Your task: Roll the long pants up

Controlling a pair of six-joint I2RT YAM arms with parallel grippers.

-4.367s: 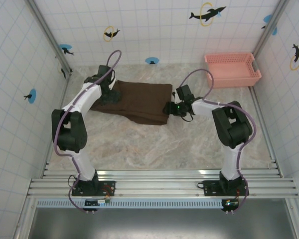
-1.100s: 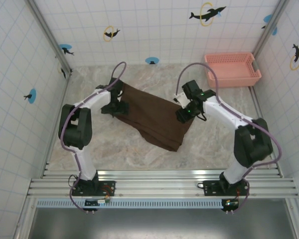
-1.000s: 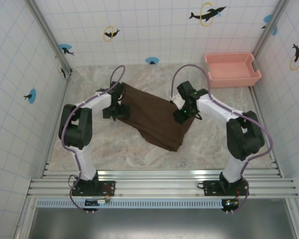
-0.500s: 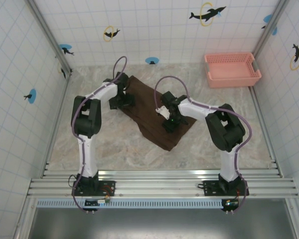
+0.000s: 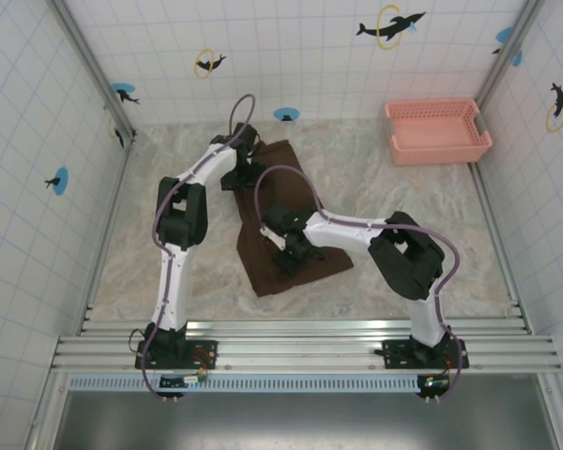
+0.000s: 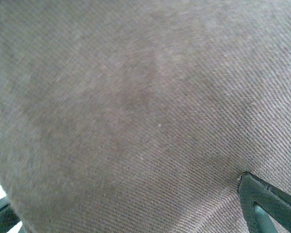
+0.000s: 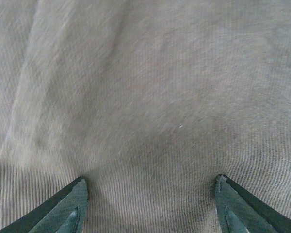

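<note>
1. the long pants (image 5: 263, 274) lie as a dark brown strip on the marbled tabletop (image 5: 488, 244), running from the far middle of the table towards the near edge. the nearer part is wider and spreads towards the right.
2. the left gripper (image 5: 242, 176) sits on the far end of the pants, with its arm stretched out across the left side of the table.
3. in the left wrist view, brown twill cloth lies close under the camera. one dark finger (image 6: 262, 204) shows at the lower right and the other just shows at the lower left corner. the jaws are spread wide with cloth across the gap, and nothing is pinched.
4. the right gripper (image 5: 291, 255) rests on the nearer, wider part of the pants, with its forearm lying low across the cloth from the right.
5. in the right wrist view, both fingertips (image 7: 80, 194) touch the cloth and stand well apart. the fabric between them is smooth, with soft folds at the upper left.
6. a pink mesh basket (image 5: 441, 150) stands in the far right corner, well apart from the pants and both grippers.
</note>
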